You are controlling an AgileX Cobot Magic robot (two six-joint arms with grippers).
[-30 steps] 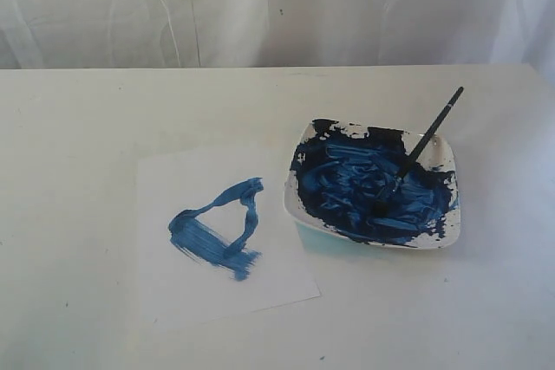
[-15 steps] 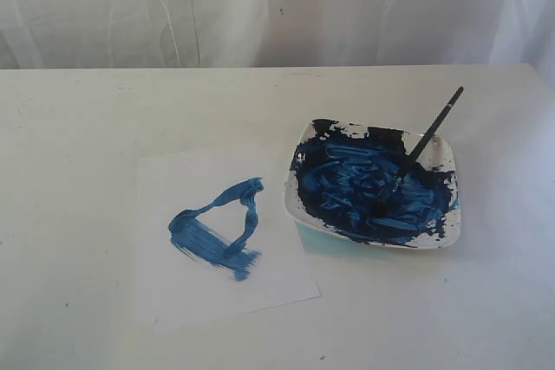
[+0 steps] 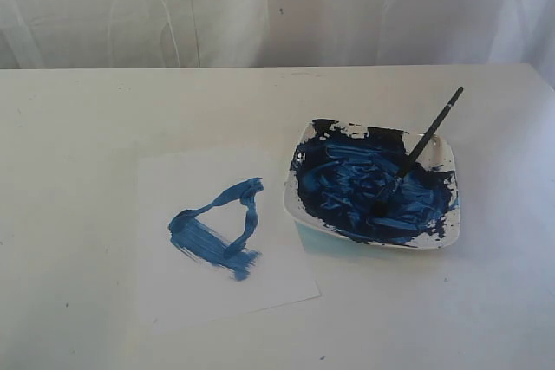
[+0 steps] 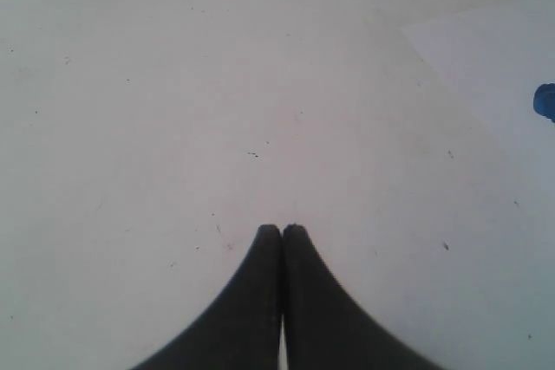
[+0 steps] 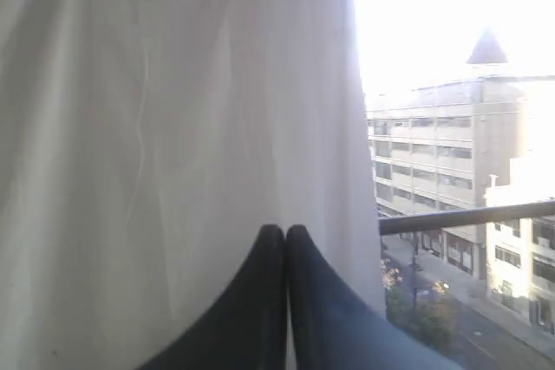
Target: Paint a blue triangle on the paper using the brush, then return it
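Observation:
The blue triangle is painted on the white paper left of the dish. The black-handled brush leans in the dish, tip down in the blue paint, handle sticking out over the far right rim. Neither arm shows in the exterior view. My left gripper is shut with nothing in it, over bare white table; the paper corner and a bit of the blue triangle show at the edge of its view. My right gripper is shut and empty, facing a white curtain and a window.
The white tabletop stretches around the paper and dish. A white curtain hangs behind the table's far edge. A light blue band shows just under the dish's near rim.

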